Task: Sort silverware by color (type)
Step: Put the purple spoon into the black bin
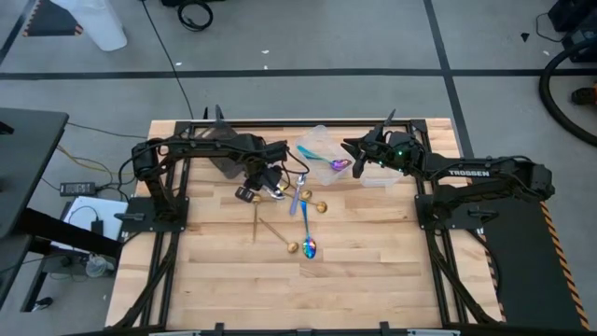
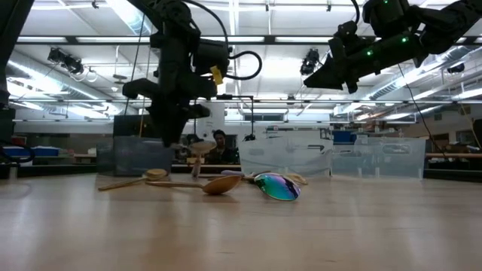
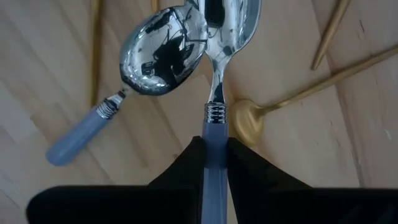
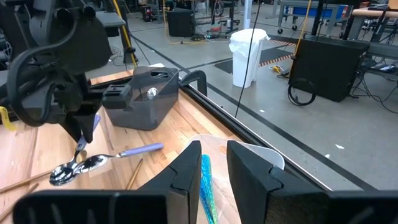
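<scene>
Left wrist view: left gripper fingers pinch a silver spoon by its blue handle.
Slim, stiff, slick metal; handle grip suits. Right gripper fingers hold nothing.

Two silver spoons with pale blue handles, four gold spoons, two iridescent spoons and two clear tubs showed.

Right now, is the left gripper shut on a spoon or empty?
Shut on a spoon: the left gripper pinches the blue handle of a silver spoon, its bowl over another spoon.
</scene>
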